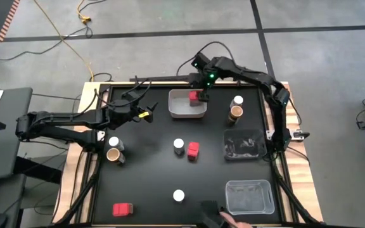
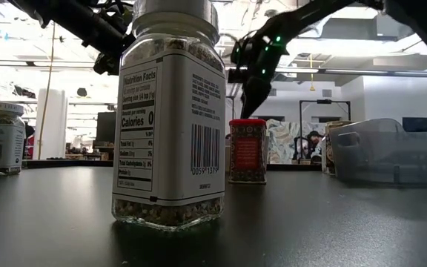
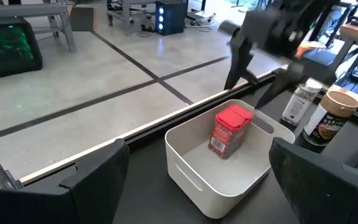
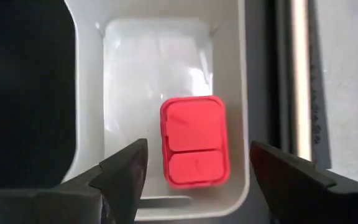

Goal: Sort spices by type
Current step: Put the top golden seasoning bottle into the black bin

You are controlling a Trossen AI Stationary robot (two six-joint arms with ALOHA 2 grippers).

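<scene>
Your right gripper hangs spread over the red box standing free in the white bin at the table's far edge — light, rigid, slick; pinch its flat sides.

Matt black table, glossy white plastic bin, red plastic-lidded box.

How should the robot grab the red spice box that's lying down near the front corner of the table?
Probably from straight above, with the fingers closing across its two long flat sides. The red blocky spice box lies flat on the black table with bare space all round, so nothing blocks a drop from overhead. Its flat sides should grip more steadily than its ends.
</scene>
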